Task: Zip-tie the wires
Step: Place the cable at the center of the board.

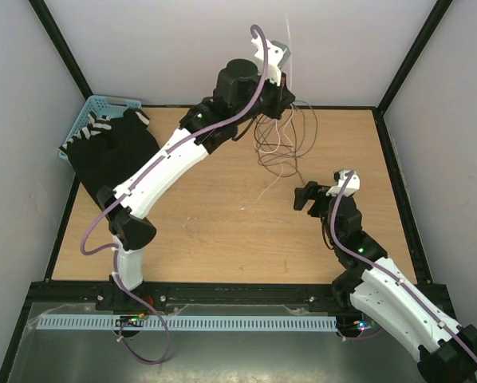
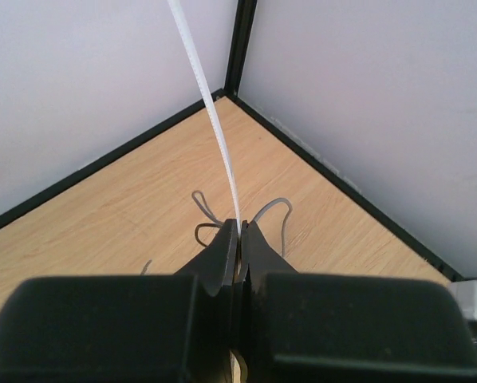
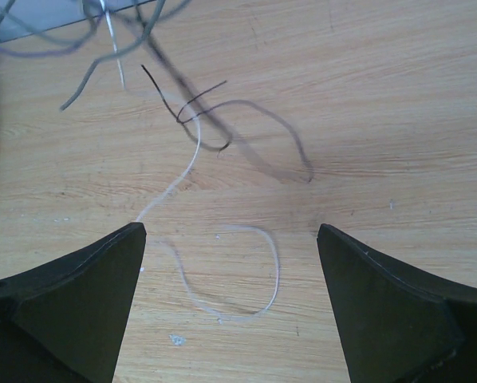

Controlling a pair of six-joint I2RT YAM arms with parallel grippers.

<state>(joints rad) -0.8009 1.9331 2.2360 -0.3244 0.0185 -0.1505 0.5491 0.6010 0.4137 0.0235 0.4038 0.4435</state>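
Left wrist view: left gripper (image 2: 240, 231) is pinching the zip tie (image 2: 214, 120), fingers pressed together on its lower end. The strip is standing up and away from the fingers, slightly bowed, toward the far corner of the enclosure. Holding it by one end is leaving most of its length free, probably so the free end can be brought round the bundle or handed across.

Top view: the left arm is reaching to the far middle of the surface (image 1: 222, 231), and the wires (image 1: 282, 144) are hanging in a loose tangle from its gripper. Several strands are converging toward that gripper. Some look caught with the tie. Loops of wire are showing beneath the fingers in the left wrist view.

Right gripper (image 3: 230, 231) is spread wide and holding nothing. It is hovering low beside the near edge of the tangle, a pale strand curling on the surface between its fingers and darker strands hanging farther out. It looks placed to gather or steady the strands.

Judgement: the bundle is not yet cinched; the tie is not looped.

Black striped cloth (image 1: 115, 148) and blue basket (image 1: 91, 112) are sitting at far left, well apart from the work.
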